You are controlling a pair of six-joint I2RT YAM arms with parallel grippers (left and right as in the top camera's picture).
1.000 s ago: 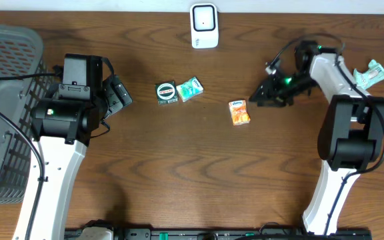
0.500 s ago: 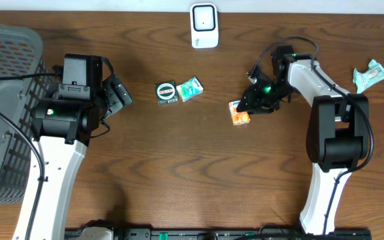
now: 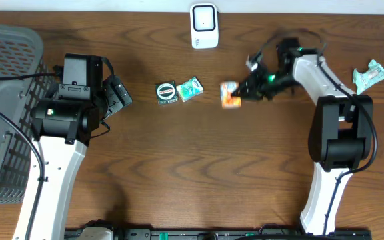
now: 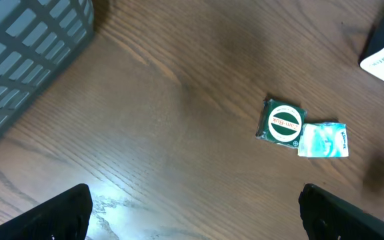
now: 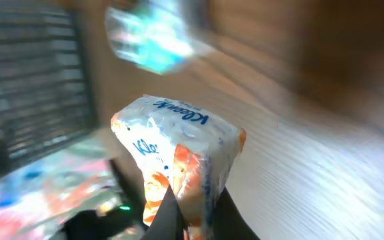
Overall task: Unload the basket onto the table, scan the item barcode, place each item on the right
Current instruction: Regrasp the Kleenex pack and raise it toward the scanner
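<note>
Right tool (image 3: 241, 90) is pinched shut on one end of the orange tissue pack (image 3: 230, 94), which sticks out to the left of the tips and looks just off the bench (image 3: 179, 167). The scanner (image 3: 204, 25) stands beyond it, up-left at the far edge. This arm is the nearer one and the path looks free. The green packet (image 3: 167, 93) and teal packet (image 3: 190, 88) lie further left, clear of that line. Left tool (image 3: 117, 98) is spread wide and empty, beside the basket (image 3: 5, 67).

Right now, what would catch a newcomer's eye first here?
The right end effector pinches an orange-and-white packet near mid-table, short of the white scanner at the far edge. To its left, a green packet and a teal packet lie side by side; a grey basket occupies the left edge.
</note>
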